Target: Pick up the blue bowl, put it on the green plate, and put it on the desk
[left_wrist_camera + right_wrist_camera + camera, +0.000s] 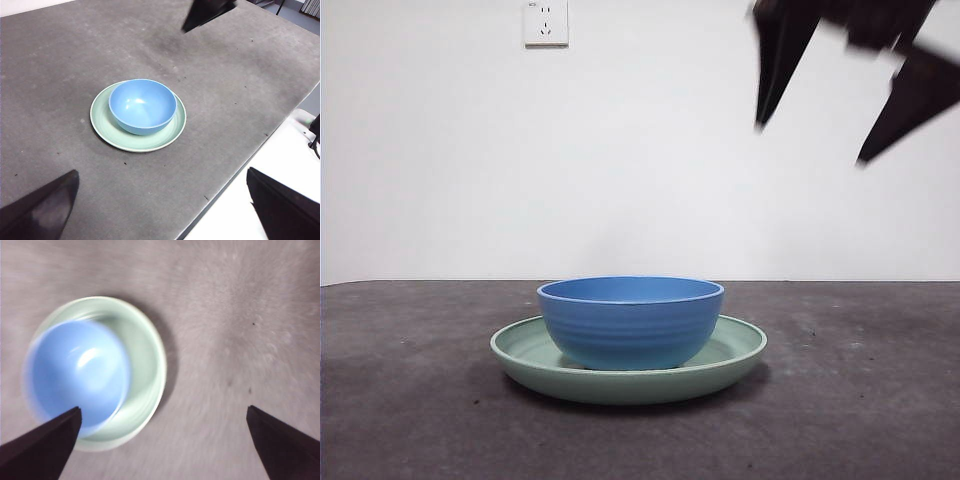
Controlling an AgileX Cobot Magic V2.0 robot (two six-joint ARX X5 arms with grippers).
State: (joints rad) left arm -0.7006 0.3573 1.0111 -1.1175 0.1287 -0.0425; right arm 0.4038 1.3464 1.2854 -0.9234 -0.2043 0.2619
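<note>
Right gripper hangs spread and empty up to the right of the blue bowl, which sits on the green plate mid-bench; I judge it nearer than my spread left gripper.

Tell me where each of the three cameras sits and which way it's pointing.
Front: low, at desk height, facing the blue bowl on the green plate; right pincer open, high to the right.
Left wrist: high, looking down at the desk; left pincer open.
Right wrist: above and to the right, blurred.
All three share bowl and plate.
</note>
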